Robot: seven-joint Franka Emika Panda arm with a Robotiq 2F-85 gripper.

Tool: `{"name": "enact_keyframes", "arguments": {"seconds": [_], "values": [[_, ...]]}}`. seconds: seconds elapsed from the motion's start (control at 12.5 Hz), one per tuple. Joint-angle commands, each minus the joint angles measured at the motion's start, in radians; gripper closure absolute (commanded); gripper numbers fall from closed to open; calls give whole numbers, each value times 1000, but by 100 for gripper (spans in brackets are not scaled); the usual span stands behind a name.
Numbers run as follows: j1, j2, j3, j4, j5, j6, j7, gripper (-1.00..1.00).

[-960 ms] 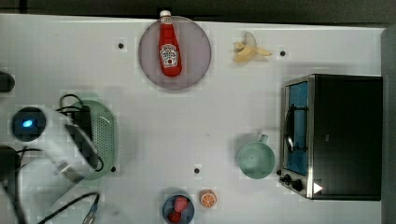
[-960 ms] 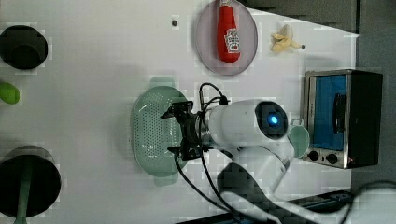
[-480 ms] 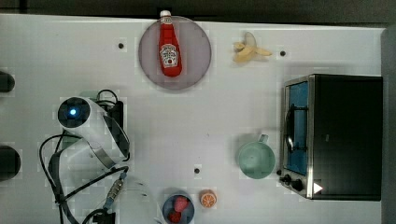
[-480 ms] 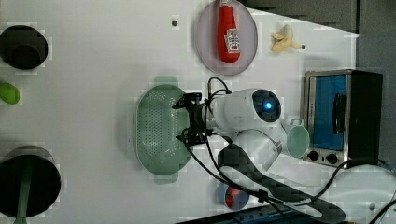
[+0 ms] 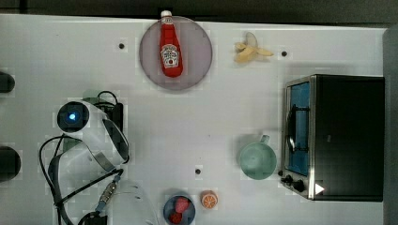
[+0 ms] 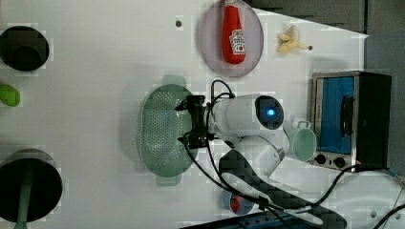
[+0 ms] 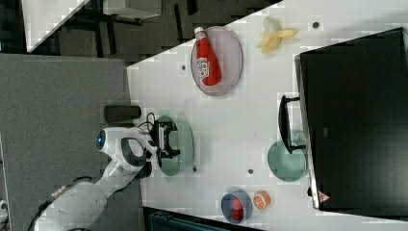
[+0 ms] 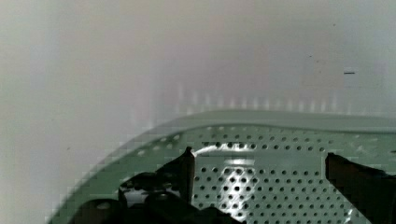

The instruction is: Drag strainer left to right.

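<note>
Here, perforated oval plastic strainer [image 6: 162, 131].

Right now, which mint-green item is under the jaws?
The strainer, the large oval one dotted with holes; the smaller handled mug stands apart beside the toaster oven.

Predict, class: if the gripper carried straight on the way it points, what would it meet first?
Probably the strainer: the open gripper points down into its perforated bowl, though the gap left is unclear.

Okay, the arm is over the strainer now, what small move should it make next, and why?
Probably lower the gripper a little. Its open fingers are spread over the strainer bowl, at the rim nearest the arm, and nothing is gripped yet, so dragging it now would likely leave it behind.
</note>
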Motion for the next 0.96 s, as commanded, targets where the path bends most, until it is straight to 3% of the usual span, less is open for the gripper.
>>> {"name": "enact_keyframes", "arguments": {"seconds": [0.08,0.96], "values": [[2,-21,-21,-12,-21,-4,14,-100],[-112,-130,-76,-150,-21,-3,-140,-100]]}}
